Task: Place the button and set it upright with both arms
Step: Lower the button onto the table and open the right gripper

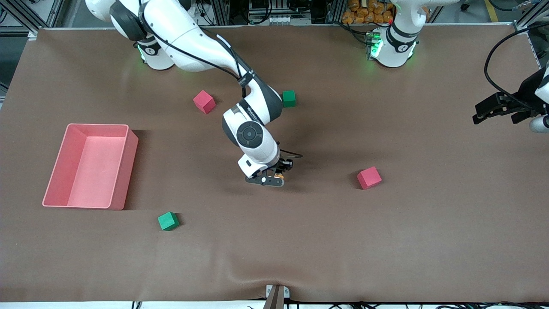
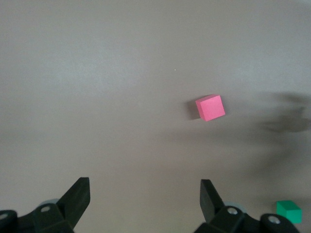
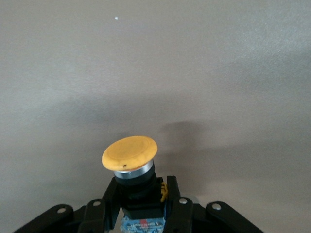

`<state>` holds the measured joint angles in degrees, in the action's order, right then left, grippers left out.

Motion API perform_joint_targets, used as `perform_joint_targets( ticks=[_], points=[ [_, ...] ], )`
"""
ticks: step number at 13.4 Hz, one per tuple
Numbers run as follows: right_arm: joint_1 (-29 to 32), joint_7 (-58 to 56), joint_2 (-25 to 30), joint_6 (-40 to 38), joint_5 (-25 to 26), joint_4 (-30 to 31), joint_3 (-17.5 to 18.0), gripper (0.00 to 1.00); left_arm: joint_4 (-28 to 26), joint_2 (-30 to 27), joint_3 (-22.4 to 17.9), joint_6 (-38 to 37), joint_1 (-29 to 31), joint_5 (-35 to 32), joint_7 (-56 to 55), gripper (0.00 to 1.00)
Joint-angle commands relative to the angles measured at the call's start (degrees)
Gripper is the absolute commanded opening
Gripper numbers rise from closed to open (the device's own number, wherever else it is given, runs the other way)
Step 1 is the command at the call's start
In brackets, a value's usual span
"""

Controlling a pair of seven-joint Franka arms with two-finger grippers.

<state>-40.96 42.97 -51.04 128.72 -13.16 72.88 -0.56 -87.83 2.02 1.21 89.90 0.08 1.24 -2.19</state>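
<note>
right gripper [image 1: 271,177]: a little above the counter [image 1: 386,240] near its middle, fingers [image 3: 177,206] pinched on the button's dark body | button [image 3: 130,156]: held with its orange cap raised clear of the fingers, between pink bin [image 1: 124,171] and red cube [image 1: 369,177] | left gripper [image 2: 146,194]: kept waiting above the left arm's end of the counter, fingers spread

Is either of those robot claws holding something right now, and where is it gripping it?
Yes. The right gripper holds the button by its dark body, below the orange cap. The left gripper is open and holds nothing.
</note>
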Motion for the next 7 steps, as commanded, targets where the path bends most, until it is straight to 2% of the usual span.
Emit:
perform_joint_targets(
  ticks=[1, 7],
  points=[
    [-1.04, 1.24, -2.4, -0.32, -1.43, -2.74, -0.23, 0.0, 0.55, 0.26, 0.19, -0.7, 0.45, 0.26, 1.13, 1.0],
    [-2.71, 2.91, -2.75, -0.76, -1.43, -2.22, -0.23, 0.0, 0.38, 0.44, 0.19, -0.7, -0.08, 0.26, 1.04, 1.0]
  ],
)
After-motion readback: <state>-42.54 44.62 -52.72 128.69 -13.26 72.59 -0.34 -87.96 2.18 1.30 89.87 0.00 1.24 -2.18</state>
